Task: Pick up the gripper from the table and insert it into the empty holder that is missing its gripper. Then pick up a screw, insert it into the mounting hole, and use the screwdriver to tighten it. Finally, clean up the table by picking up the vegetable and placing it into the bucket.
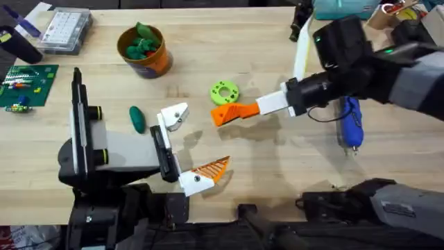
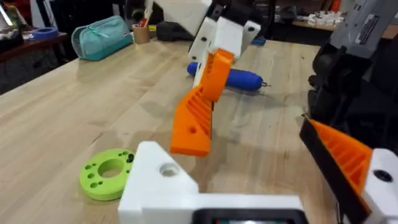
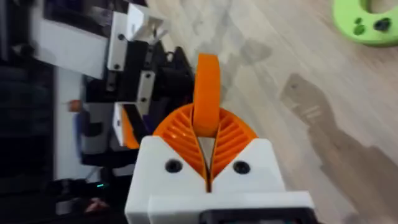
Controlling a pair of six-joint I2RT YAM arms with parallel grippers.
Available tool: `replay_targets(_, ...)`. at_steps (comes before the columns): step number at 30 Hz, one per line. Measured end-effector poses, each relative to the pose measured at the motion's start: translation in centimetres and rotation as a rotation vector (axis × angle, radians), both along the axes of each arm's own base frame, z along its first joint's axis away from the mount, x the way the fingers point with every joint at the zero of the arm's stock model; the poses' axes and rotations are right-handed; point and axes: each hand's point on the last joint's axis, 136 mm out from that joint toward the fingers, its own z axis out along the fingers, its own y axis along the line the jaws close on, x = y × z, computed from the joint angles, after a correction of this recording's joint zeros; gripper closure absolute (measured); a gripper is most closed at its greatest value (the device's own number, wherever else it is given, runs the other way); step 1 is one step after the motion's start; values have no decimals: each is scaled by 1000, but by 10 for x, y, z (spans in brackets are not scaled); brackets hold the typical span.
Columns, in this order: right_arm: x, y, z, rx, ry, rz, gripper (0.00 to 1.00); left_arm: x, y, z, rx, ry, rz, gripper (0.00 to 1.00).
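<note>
Right hand (image 1: 244,111) clamps the orange finger (image 1: 229,114), carried above the worktop (image 1: 277,167), mounting end aimed toward the bare bracket (image 1: 173,115) for insertion. Left hand (image 1: 189,147) spread wide, presenting that bracket.

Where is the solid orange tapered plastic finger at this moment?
In the overhead view the solid orange tapered plastic finger is held off the table in the right gripper, just below the lime-green round disc and right of the fingerless white bracket.
</note>
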Motion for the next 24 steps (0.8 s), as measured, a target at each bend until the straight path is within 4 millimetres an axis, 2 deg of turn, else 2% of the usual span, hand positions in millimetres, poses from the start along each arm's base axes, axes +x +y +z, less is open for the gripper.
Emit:
replay_targets(6, 3, 13, 11, 150, 110, 48, 993, 0, 0, 0, 0, 0, 0, 11)
replay_targets(13, -5, 25, 19, 236, 176, 126, 994, 0, 0, 0, 0, 0, 0, 11)
replay_targets(24, -10, 26, 26, 269, 209, 155, 994, 0, 0, 0, 0, 0, 0, 11)
